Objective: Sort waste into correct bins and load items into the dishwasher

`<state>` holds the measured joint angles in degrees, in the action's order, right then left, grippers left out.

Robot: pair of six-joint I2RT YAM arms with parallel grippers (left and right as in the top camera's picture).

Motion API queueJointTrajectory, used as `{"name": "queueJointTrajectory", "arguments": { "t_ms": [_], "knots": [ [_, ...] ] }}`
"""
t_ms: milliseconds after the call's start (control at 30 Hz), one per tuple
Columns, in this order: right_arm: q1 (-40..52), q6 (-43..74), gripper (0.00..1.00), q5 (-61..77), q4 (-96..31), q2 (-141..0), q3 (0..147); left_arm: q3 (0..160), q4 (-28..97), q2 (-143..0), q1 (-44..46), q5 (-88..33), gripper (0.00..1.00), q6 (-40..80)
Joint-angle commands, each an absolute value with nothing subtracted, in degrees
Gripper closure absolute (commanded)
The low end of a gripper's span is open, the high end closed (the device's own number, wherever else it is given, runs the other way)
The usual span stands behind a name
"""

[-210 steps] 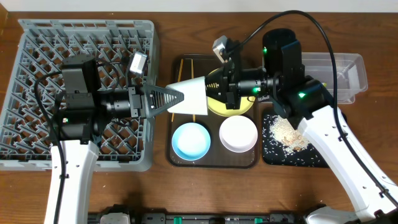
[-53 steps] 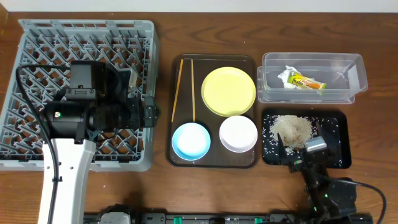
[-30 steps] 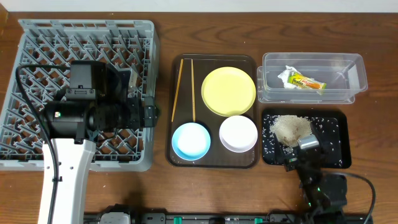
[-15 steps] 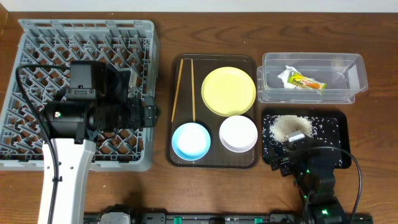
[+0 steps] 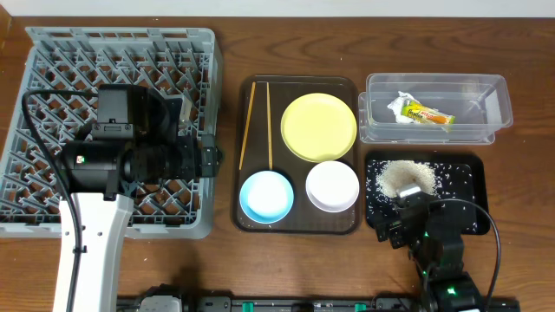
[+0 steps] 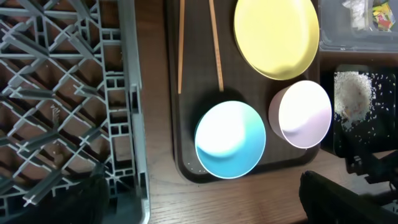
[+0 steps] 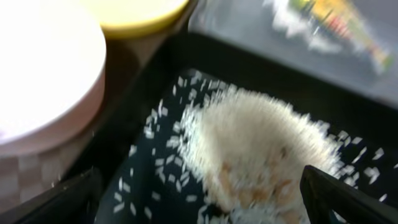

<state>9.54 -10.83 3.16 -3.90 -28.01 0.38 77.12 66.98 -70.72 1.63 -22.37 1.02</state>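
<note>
The snack wrapper (image 5: 427,113) and the crumpled white paper (image 5: 399,104) lie together in the clear tub (image 5: 499,95), so the waste looks sorted. The white cup, which both grippers held over the brown serving tray (image 5: 299,227) seven seconds ago, no longer shows. I judge it sits in the dish rack (image 5: 52,52) beneath the left arm, though that spot is hidden. The left gripper (image 5: 208,160) now hangs over the rack's right wall, jaws wide and empty. The right gripper (image 7: 199,177), also wide and empty, has pulled back toward the table's (image 5: 286,260) near edge and now hangs over the black tray's (image 5: 468,173) rice grains (image 5: 406,178). The yellow plate (image 5: 319,126), light blue bowl (image 5: 265,196), white bowl (image 5: 332,186) and chopsticks (image 5: 251,126) remain on the serving tray, awaiting loading.
</note>
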Motion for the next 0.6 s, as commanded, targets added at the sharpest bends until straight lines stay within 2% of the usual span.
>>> {"name": "queueJointTrajectory", "arguments": {
  "t_ms": [0,233,433,567],
  "knots": [
    [9.4,-11.2,0.01,3.4,-4.0,-22.7,0.3,78.1,67.0,-70.3,1.7,-22.7,0.02,0.0],
    [8.8,-11.2,0.01,3.4,-4.0,-11.4,0.3,78.1,67.0,-70.3,1.8,-23.0,0.02,0.1],
    [2.8,-11.2,0.01,3.4,-3.5,0.3,0.3,78.0,67.2,-70.4,1.8,-25.3,0.02,2.5],
    [1.9,-11.2,0.01,3.3,-4.0,-0.2,0.3,77.8,67.2,-70.5,1.8,-25.5,0.02,3.3]
  ]
}}
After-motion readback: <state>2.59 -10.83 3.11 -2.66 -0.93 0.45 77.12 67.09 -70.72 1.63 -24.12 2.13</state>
